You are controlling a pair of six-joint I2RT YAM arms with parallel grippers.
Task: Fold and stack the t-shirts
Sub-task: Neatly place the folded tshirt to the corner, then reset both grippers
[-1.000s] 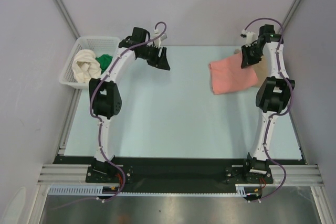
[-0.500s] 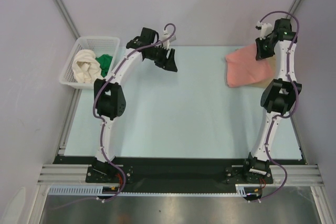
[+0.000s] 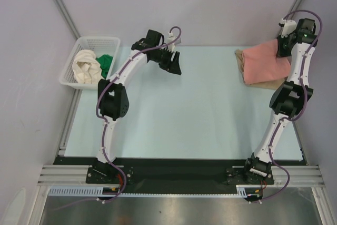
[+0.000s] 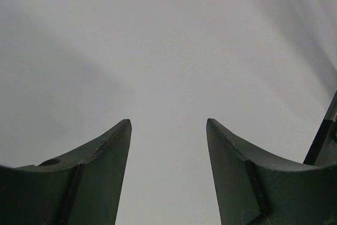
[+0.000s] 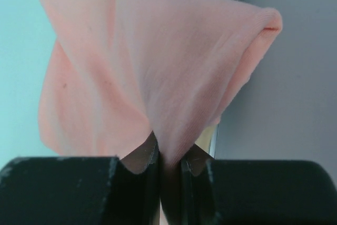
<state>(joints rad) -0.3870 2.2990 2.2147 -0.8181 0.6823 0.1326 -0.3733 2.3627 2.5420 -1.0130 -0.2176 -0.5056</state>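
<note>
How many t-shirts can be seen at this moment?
4. Pink shirt, held by the right fingers, over a tan shirt at far right; cream shirt and green shirt in the basket, which may hide more.

The salmon-pink t-shirt [image 5: 131,67] is soft, matt cloth with a fine knit. The basket [image 3: 100,40] is white lattice plastic; the table [image 3: 179,114] looks smooth and matt.

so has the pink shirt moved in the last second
Yes. The pink shirt, held in the right gripper, has shifted right and slightly farther back across the table, and now lies over the tan shirt near the right edge.
</note>
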